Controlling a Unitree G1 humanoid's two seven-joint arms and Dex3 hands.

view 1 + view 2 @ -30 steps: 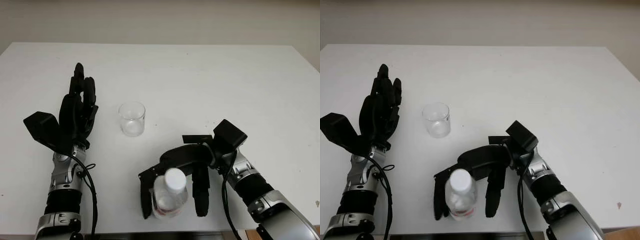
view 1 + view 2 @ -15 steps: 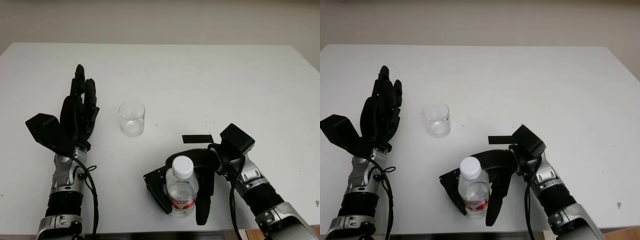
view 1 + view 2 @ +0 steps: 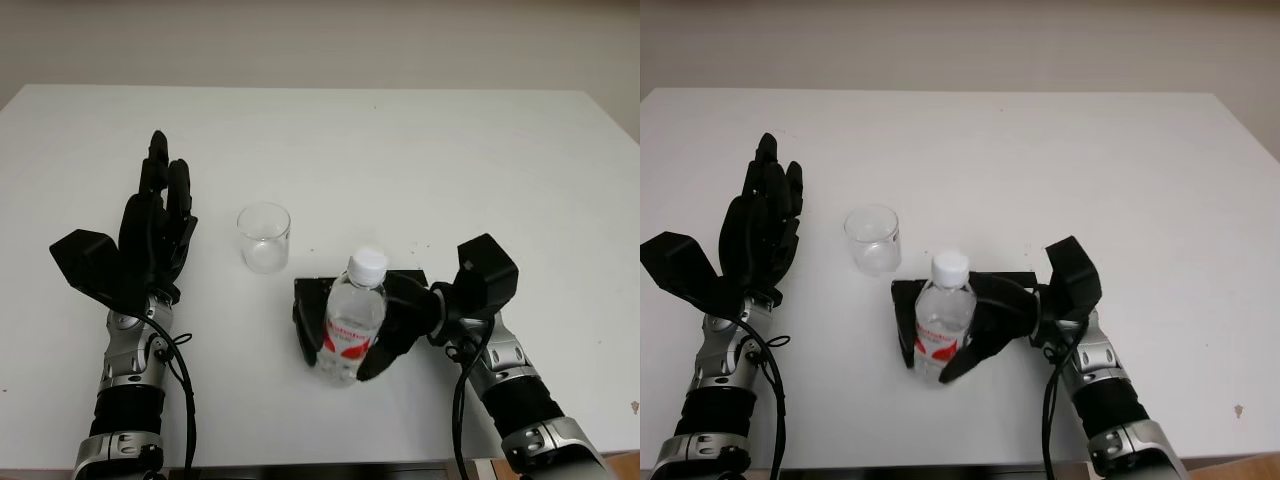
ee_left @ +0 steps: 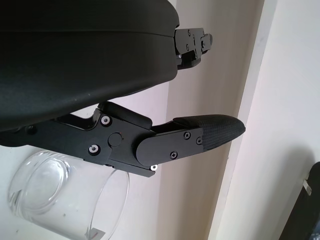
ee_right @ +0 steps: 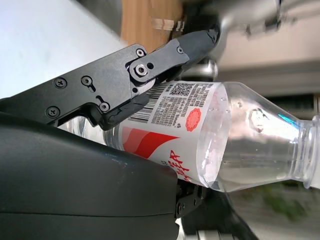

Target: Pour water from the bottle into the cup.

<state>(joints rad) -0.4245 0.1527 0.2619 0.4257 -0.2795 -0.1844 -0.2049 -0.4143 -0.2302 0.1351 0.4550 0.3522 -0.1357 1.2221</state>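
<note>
A clear plastic water bottle (image 3: 350,318) with a white cap and a red label is held tilted near the table's front middle. My right hand (image 3: 345,330) is shut on it around the label; the right wrist view shows the fingers (image 5: 120,95) wrapped over the label of the bottle (image 5: 200,135). A small clear cup (image 3: 264,237) stands empty-looking to the upper left of the bottle, a short gap away. My left hand (image 3: 158,225) is open, raised just left of the cup. The cup (image 4: 65,200) appears beside that hand's fingers (image 4: 200,137) in the left wrist view.
The white table (image 3: 430,160) spreads wide behind and to the right of the cup and bottle. A small black strip (image 3: 408,276) lies on the table by my right hand.
My right hand has closed on the bottle and carried it from the table's front edge up and toward the cup. The left hand has stayed in place.
</note>
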